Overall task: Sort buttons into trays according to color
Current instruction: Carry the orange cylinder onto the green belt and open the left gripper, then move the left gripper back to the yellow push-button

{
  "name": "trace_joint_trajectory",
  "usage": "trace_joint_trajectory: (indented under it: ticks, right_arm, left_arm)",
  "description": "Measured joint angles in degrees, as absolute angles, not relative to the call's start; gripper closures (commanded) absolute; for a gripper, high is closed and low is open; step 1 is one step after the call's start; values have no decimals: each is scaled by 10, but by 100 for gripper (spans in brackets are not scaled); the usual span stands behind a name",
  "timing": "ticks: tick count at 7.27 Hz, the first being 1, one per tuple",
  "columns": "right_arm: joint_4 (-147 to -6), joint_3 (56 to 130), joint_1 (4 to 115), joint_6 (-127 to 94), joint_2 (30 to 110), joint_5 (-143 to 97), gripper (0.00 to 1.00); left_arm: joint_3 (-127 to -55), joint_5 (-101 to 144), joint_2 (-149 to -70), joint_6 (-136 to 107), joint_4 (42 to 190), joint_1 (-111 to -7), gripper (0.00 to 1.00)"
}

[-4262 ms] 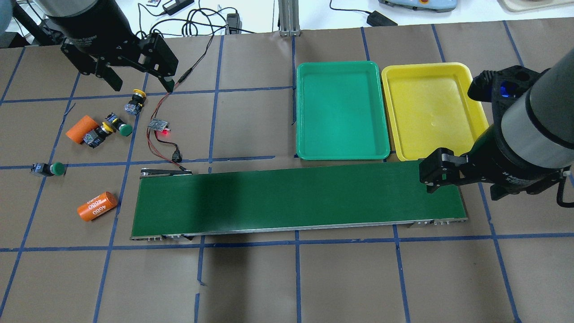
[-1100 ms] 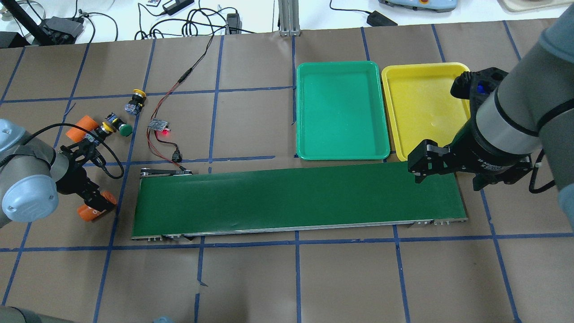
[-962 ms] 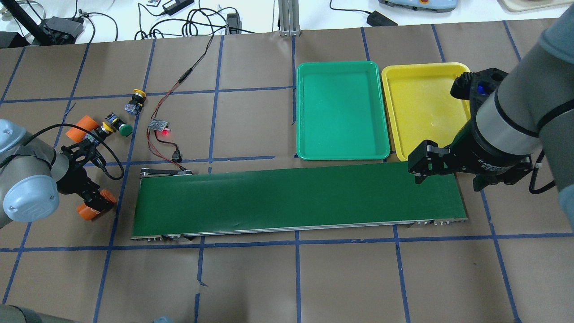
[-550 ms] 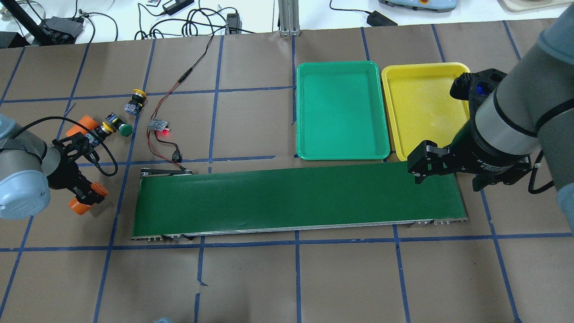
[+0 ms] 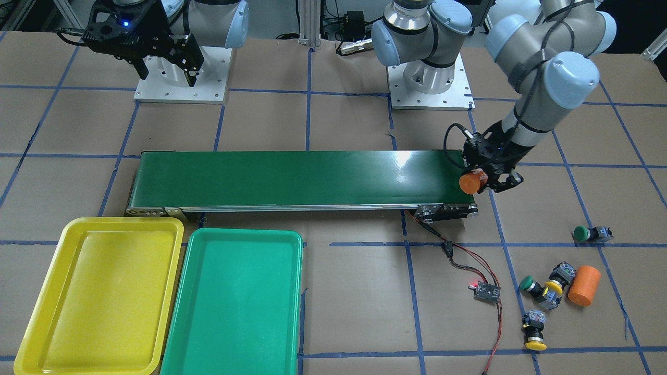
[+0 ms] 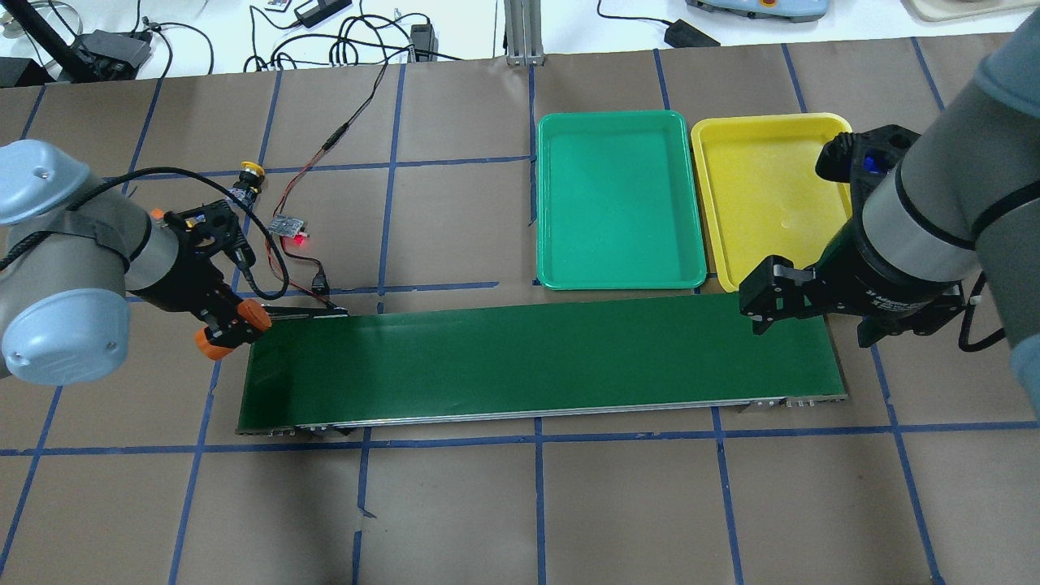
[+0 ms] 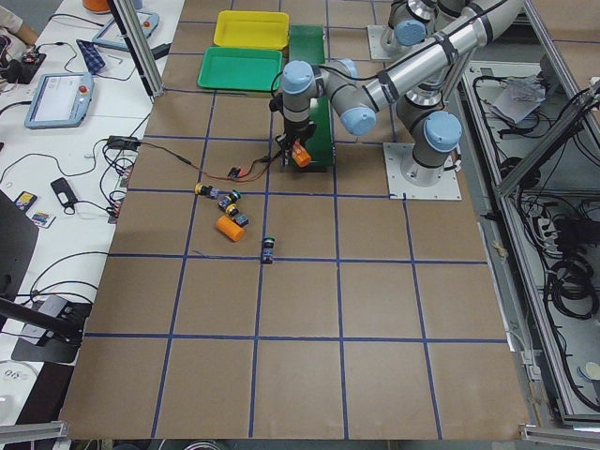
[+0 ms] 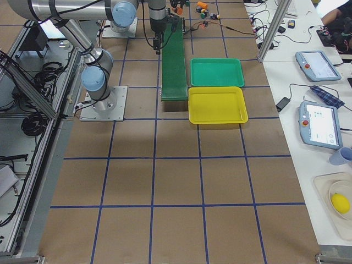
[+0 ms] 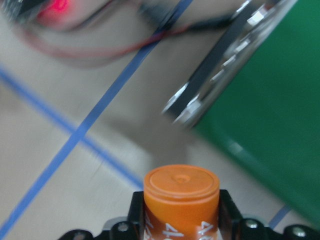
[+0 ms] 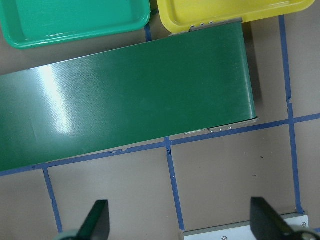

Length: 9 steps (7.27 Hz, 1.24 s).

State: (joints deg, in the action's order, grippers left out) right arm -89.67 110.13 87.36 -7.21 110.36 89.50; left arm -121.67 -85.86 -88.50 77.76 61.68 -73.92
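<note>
1. Exterior front-facing view: the left gripper [image 5: 482, 178] fingers clamp an orange cylinder [image 5: 470, 182] at the conveyor belt [image 5: 292, 177] end farthest from the trays [image 5: 234, 312].
2. The four buttons [image 5: 582, 233] lie on the desk [image 5: 354, 291] beyond that belt end, nearest the left arm.
3. The right gripper [image 6: 812, 322] fingers stand wide, empty, above the belt's tray end.

White digits are printed on the orange cylinder [image 9: 181, 187] held in the left hand [image 9: 181, 217]; only a 4 reads clearly.
</note>
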Motion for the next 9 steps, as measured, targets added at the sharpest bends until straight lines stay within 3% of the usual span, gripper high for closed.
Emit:
trace_joint_trajectory:
  ticks: [1, 2, 5, 9]
  right_arm:
    - [-897, 1101, 874, -72, 1103, 895, 0]
    - [-897, 1102, 874, -72, 1104, 896, 0]
    - [-897, 1108, 874, -70, 1106, 896, 0]
    - [-897, 1116, 874, -70, 1108, 895, 0]
  left_arm:
    - [-1230, -861, -877, 794, 617, -775, 42]
    - [-1241, -862, -873, 810, 616, -794, 0]
    - [-1250, -863, -869, 830, 609, -805, 0]
    - [-1096, -862, -947, 813, 663, -708, 0]
